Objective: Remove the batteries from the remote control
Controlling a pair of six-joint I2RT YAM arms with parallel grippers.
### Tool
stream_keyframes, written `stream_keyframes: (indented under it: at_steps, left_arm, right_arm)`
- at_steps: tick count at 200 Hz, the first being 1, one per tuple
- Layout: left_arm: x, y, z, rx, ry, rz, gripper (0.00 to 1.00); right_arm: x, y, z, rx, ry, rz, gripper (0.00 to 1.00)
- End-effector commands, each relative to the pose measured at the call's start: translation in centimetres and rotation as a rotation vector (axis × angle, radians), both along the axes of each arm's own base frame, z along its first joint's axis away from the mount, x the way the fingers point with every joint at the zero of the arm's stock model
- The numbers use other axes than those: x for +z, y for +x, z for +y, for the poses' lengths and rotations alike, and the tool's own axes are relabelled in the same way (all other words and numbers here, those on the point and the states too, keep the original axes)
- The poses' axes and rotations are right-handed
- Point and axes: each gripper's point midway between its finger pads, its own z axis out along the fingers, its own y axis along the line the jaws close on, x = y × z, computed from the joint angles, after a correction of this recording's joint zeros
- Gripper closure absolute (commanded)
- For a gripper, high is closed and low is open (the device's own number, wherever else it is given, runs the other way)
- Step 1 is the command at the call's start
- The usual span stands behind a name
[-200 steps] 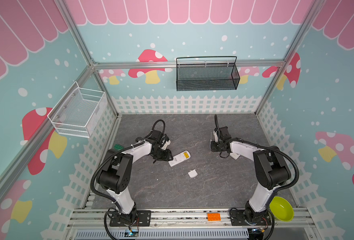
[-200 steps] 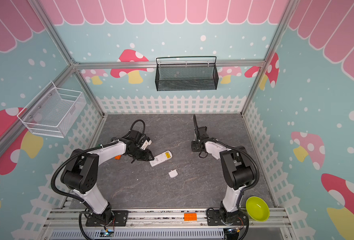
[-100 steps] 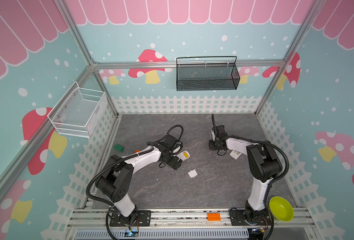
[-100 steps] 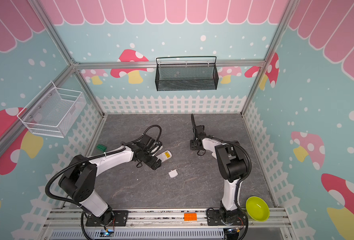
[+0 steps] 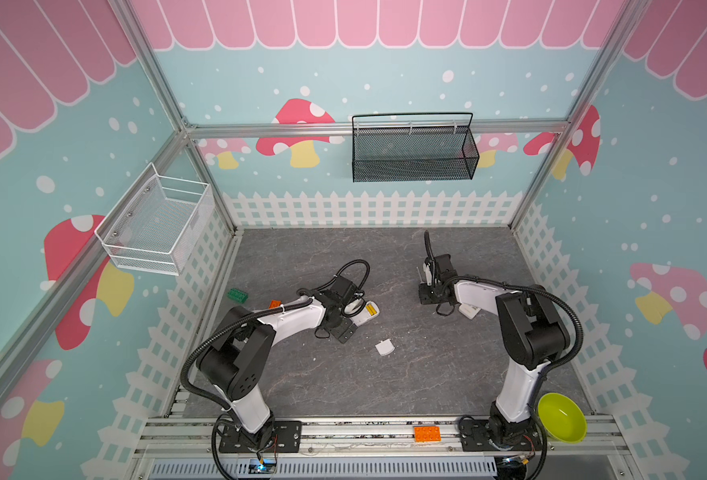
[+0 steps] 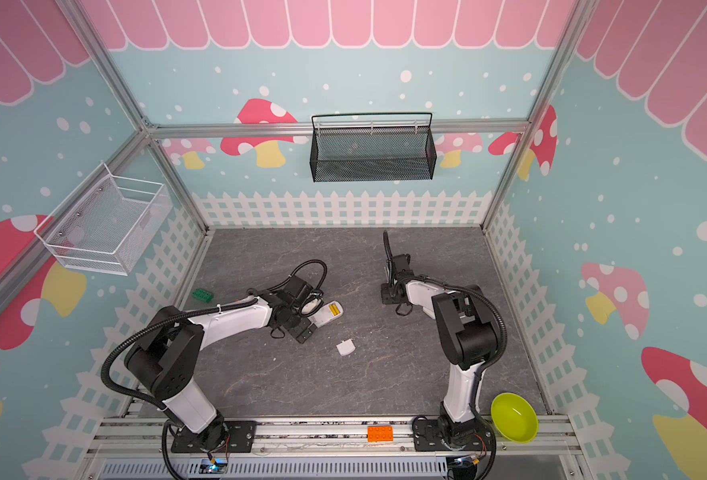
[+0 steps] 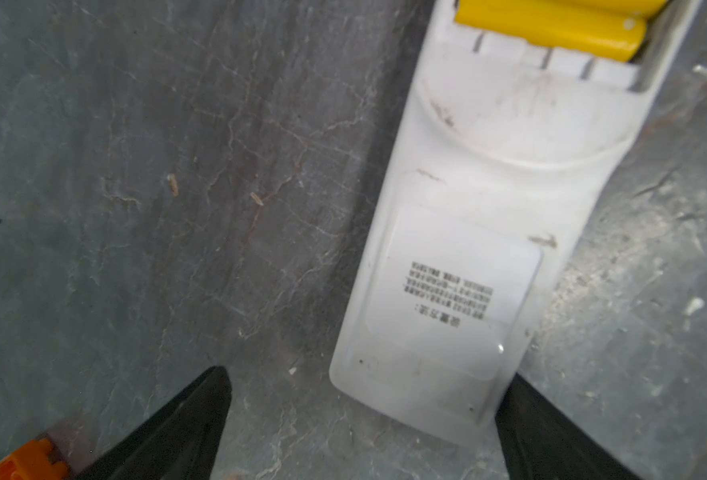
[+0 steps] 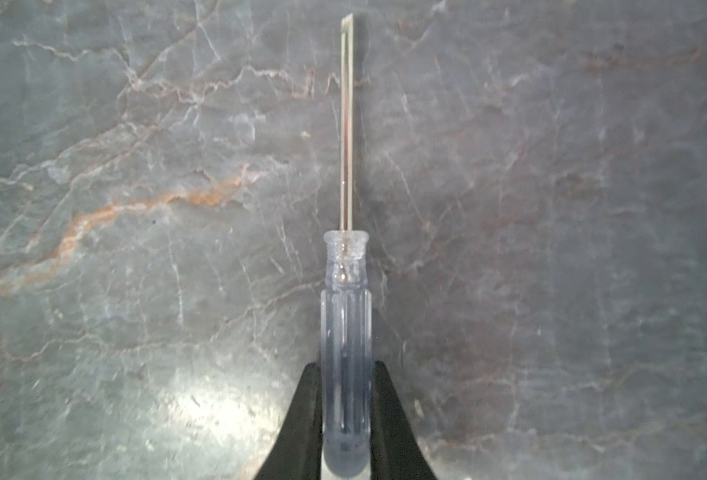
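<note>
Found a black mesh basket (image 5: 414, 153) hung on the back wall (image 5: 343, 75) and a white wire basket (image 5: 156, 226) on the left wall (image 5: 52, 166), only their own mesh showing inside. Found a green bowl (image 5: 561, 417) at the front right corner of the surface (image 5: 302, 253), beside the base of the right arm (image 5: 526, 332), only its green inside showing.

Found the remote (image 5: 364, 316) lying back-up left of the middle of the surface, well off every edge, battery bay uncovered. Counted two yellow batteries (image 7: 551, 29) seated side by side in that bay. Saw a small white cover (image 5: 384, 347) loose nearer the front edge, apart from the remote.

Saw the left pincer (image 7: 366, 378) spread wide at the remote's label end, one finger (image 7: 530, 419) just beside a corner; could not tell about contact. Saw the right pincer (image 8: 346, 365) pinching the clear handle of a screwdriver (image 8: 345, 257), right of the middle, bare surface beyond the shaft.

Noted a green brick (image 5: 237, 295) near the left edge, an orange brick (image 5: 276, 304) beside the left arm (image 5: 285, 320), a second orange brick (image 5: 426, 433) on the front rail (image 5: 364, 432). Noted a grey, stone-veined surface, a white picket border (image 5: 364, 208) round it, teal walls with mushrooms, pink scallops above.
</note>
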Motion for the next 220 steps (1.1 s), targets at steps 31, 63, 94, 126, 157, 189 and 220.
stream_keyframes:
  at_steps: [31,63,94,126,157,189,220]
  left_arm:
    - [0.5,2.0,1.4,0.015,0.068,-0.07,0.01]
    - [1.1,2.9,2.2,0.047,0.072,-0.082,0.01]
    - [3.6,2.6,1.1,0.027,-0.007,-0.051,0.01]
    - [10.6,3.2,0.1,0.021,-0.191,-0.047,0.01]
    - [17.4,4.8,-0.4,0.075,-0.427,-0.051,0.04]
    - [22.6,4.2,-2.3,0.015,-0.608,-0.066,0.06]
    - [23.7,2.0,-3.9,-0.04,-0.771,0.048,0.06]
  right_arm:
    - [3.2,-1.9,1.1,0.152,0.041,-0.112,0.95]
    - [5.8,-3.5,2.3,0.283,0.085,-0.199,0.97]
    - [8.4,-5.7,2.9,0.421,0.095,-0.311,0.97]
    - [10.6,-7.4,4.0,0.576,0.062,-0.429,0.98]
    - [13.4,-8.3,5.5,0.707,0.025,-0.568,0.97]
    - [14.9,-10.4,8.5,0.918,0.002,-0.672,0.96]
    - [15.4,-11.8,10.3,1.012,0.075,-0.656,0.96]
